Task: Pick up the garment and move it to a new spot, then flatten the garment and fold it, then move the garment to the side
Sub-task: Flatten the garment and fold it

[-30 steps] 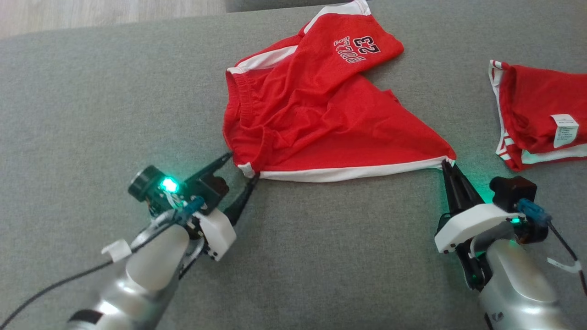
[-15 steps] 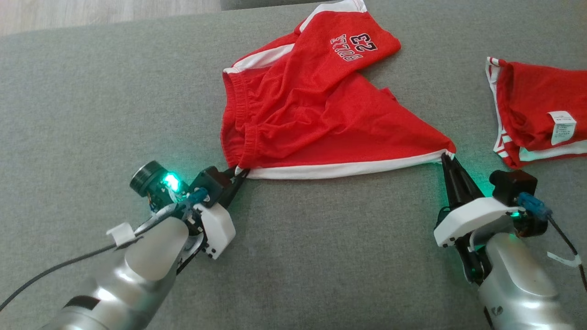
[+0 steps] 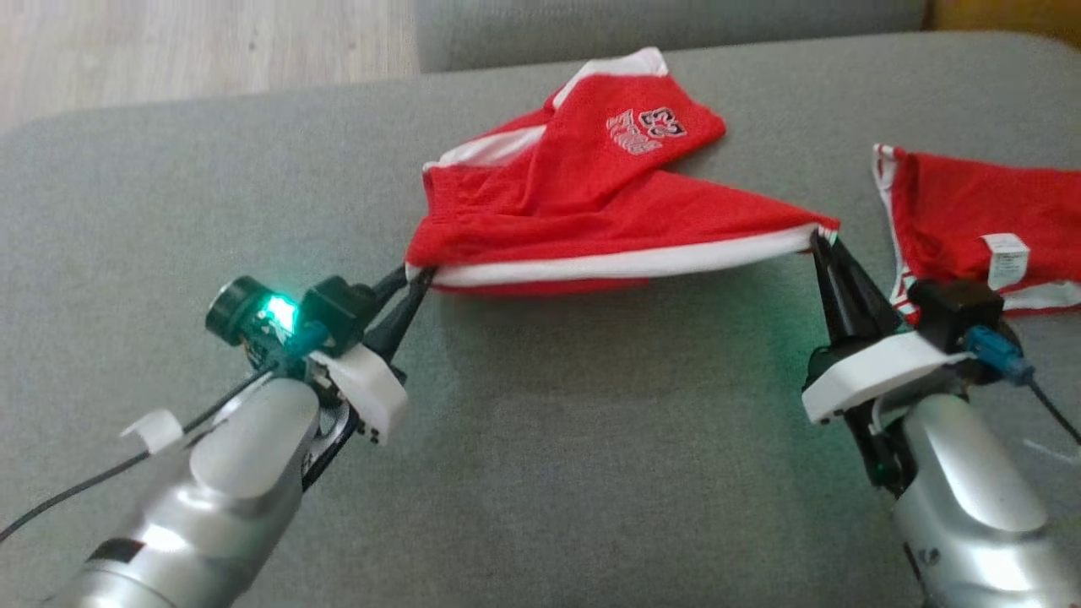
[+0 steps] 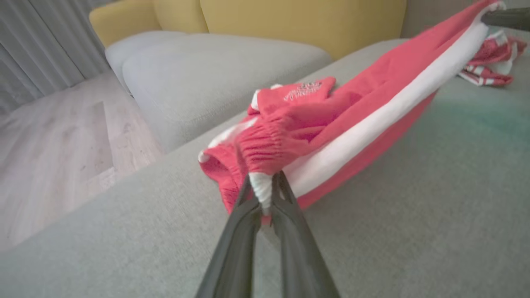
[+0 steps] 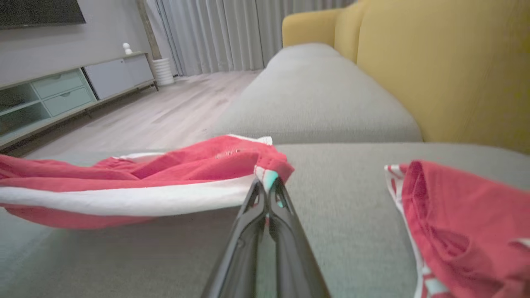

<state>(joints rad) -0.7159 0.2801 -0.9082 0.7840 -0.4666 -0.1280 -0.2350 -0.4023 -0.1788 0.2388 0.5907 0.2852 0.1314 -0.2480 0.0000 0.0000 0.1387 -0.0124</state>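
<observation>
The red basketball shorts (image 3: 591, 198) stretch between the two end effectors, their near edge raised off the grey sofa cushion (image 3: 591, 439). The left end effector (image 3: 416, 276) pinches one white-trimmed corner and the right end effector (image 3: 817, 239) pinches the other. Another red garment (image 3: 954, 211) lies just beside the right one.

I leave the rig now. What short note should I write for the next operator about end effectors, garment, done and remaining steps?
Left end effector: shut on one corner of the red shorts.
Right end effector: shut on the other corner.
White-trimmed edge stretched between them above the grey cushion; printed leg lies on it.
Second red garment lies at right.
Done: grasp. Left: move, flatten, fold, set aside.
</observation>
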